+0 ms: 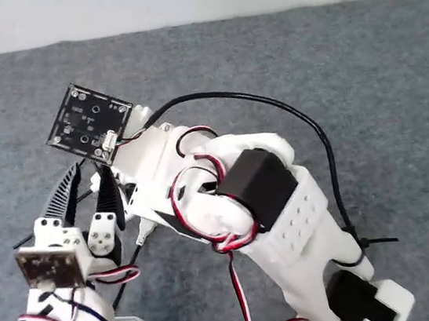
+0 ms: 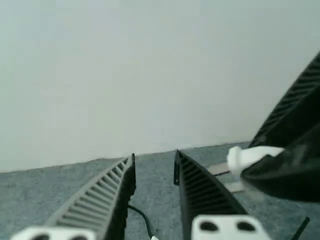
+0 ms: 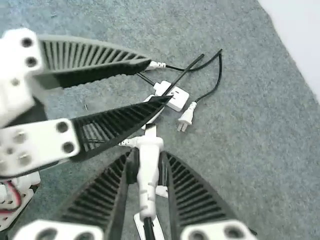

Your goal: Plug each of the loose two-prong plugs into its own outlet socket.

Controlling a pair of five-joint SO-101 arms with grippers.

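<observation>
My right gripper [image 3: 148,156] is shut on a white two-prong plug [image 3: 149,170], held above the grey carpet. Beyond it a white outlet block [image 3: 171,95] lies on the carpet, and a second, loose white plug [image 3: 186,118] on a black cord rests just beside the block. My left gripper [image 3: 159,80] hangs open and empty between the held plug and the outlet block. From above, the left gripper [image 1: 92,170] sits at the lower left, partly under the right arm's camera board [image 1: 87,122]. In the left wrist view the left gripper [image 2: 154,156] is open, and the held plug [image 2: 250,157] shows its prongs off to one side.
Black cords [image 3: 212,75] curl over the carpet around the outlet block. The right arm's white body [image 1: 267,201] and its black cable [image 1: 305,129] cover the middle of the table. A pale wall [image 2: 150,65] bounds the far edge of the carpet.
</observation>
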